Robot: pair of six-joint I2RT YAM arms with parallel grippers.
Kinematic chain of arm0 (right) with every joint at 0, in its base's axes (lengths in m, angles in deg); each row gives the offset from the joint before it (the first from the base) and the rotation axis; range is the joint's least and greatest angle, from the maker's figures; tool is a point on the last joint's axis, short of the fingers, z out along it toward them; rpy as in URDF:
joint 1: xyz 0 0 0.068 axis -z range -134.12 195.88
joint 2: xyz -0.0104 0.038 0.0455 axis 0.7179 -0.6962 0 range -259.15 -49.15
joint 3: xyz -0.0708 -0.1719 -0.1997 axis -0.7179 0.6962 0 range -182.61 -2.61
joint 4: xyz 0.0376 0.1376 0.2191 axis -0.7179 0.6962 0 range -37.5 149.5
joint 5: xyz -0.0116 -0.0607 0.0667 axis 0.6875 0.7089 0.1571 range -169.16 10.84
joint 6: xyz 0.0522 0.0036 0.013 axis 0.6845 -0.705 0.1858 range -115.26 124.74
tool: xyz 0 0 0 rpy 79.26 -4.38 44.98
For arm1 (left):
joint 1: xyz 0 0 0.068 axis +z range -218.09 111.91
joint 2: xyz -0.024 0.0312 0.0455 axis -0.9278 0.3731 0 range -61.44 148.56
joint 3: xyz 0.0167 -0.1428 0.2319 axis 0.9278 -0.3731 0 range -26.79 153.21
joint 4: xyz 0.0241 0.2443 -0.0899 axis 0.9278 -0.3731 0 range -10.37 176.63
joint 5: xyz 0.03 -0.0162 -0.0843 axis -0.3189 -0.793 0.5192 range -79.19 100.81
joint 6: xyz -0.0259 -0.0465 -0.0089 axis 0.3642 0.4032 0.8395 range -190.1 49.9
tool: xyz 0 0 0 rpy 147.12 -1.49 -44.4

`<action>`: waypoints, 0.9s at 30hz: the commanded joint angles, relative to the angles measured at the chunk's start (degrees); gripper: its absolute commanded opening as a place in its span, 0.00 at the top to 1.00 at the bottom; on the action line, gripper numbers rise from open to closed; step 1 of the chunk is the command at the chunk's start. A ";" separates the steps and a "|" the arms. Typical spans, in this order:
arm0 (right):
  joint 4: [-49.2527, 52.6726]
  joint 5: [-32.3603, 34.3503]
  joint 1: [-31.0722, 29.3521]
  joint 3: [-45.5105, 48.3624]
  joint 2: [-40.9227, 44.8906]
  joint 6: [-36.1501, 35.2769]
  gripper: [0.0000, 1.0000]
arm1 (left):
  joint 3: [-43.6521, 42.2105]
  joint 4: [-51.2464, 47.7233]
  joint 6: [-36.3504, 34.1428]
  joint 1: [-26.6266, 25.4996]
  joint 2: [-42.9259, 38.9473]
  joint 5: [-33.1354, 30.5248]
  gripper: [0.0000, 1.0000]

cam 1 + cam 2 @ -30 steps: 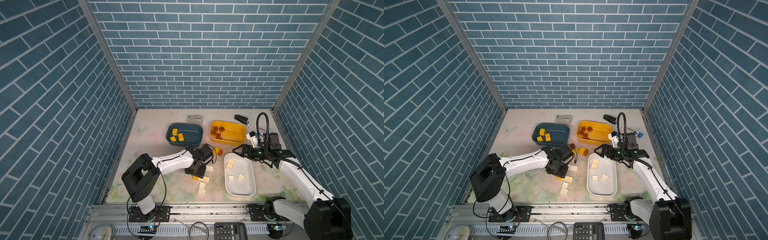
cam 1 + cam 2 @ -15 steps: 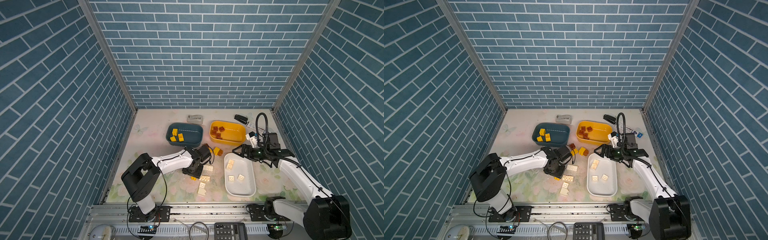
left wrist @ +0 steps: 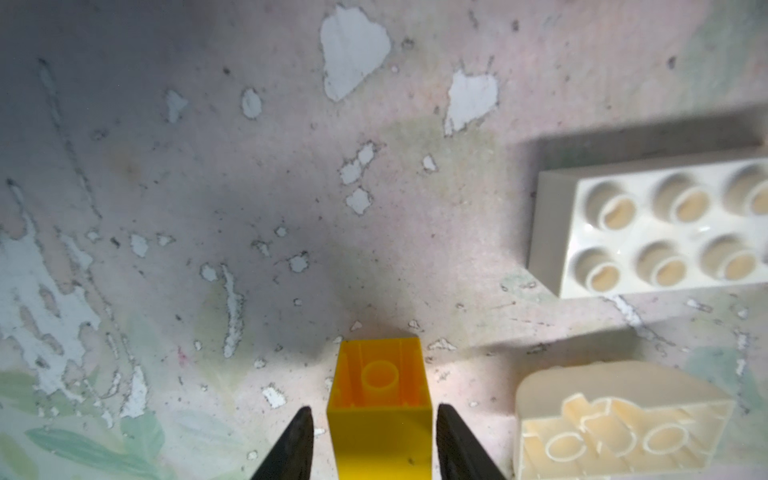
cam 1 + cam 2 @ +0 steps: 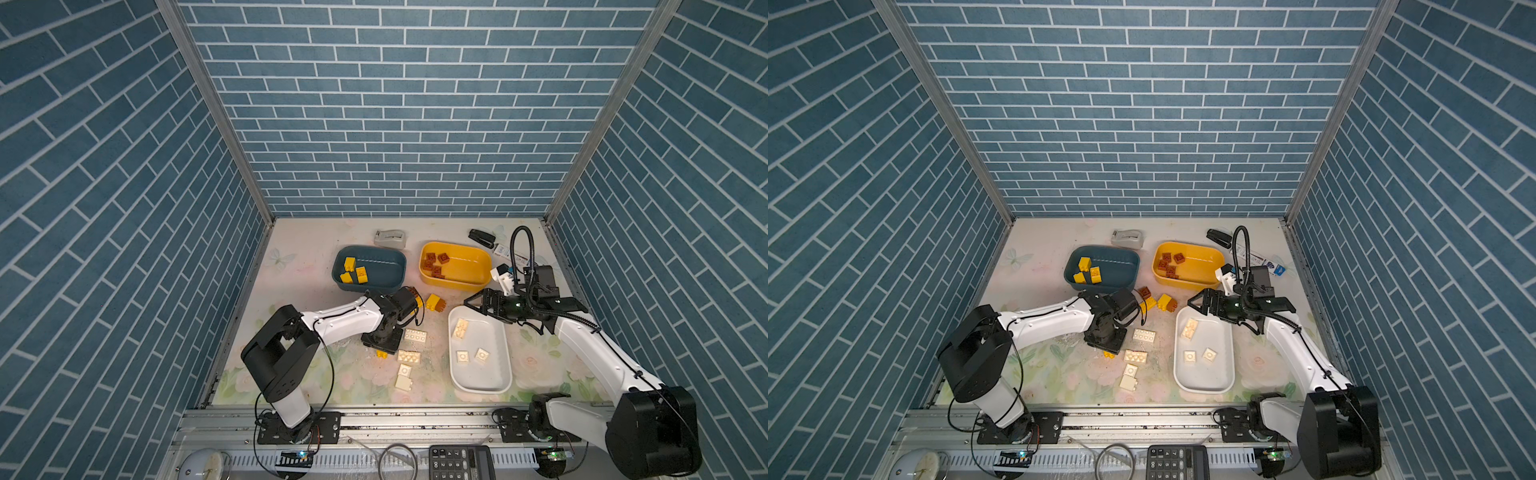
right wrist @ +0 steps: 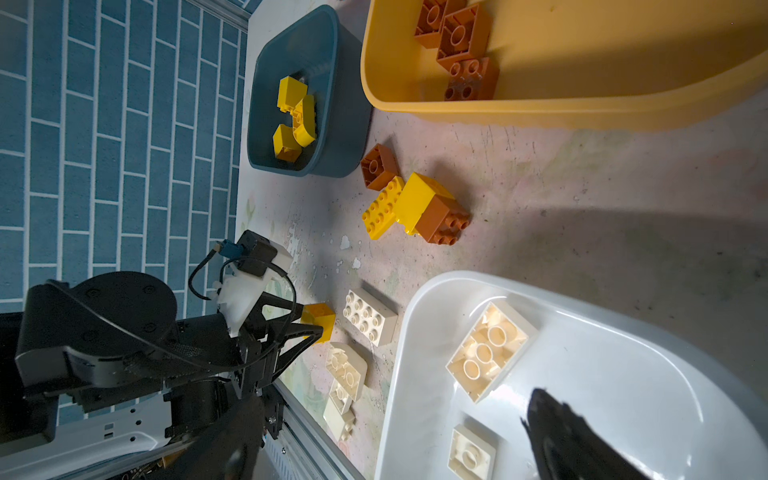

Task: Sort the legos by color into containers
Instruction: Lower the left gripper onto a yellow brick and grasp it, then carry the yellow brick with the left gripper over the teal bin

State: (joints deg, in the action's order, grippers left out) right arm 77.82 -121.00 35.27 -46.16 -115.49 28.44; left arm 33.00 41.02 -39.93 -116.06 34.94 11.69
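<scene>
Left of white tub [image 4: 482, 376]: yellow brick [image 3: 378, 374] on table, flanked by left gripper [image 3: 372, 412], narrowed since a second ago, slim gaps either side. Over tub's far end: right gripper [image 4: 474, 302] spread wide, empty.

Both the left arm [image 4: 345, 320] and the right arm [image 4: 590, 353] are built of smooth white tubular links joined by bulky black housings, each standing on a black base plate [image 4: 299, 428] fastened with silver screws, with thin black cables looping loosely along them. The left gripper [image 3: 374, 436] has slim black fingers [image 3: 297, 440] that taper to points, carried on an open black triangular frame under a white camera mount [image 5: 245, 291] with a blue plug [image 5: 230, 250]. A black gooseneck hose [image 4: 517, 249] arches above the right arm's wrist.
</scene>
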 commanded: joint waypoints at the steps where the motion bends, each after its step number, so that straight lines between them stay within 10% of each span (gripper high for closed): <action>1: 0.92 -0.88 -0.24 -1.01 -0.45 -0.95 0.01 | -1.21 0.60 0.33 0.24 1.10 1.25 0.57; 27: -6.60 -4.60 -0.57 -5.81 -2.81 4.53 0.01 | 16.01 -12.02 -10.56 10.39 -2.49 -0.78 0.71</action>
State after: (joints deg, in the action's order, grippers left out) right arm 74.41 -123.71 35.24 -49.92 -117.77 30.24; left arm 46.02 33.20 -45.92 -108.39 33.41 12.43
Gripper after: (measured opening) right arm 0.988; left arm 0.356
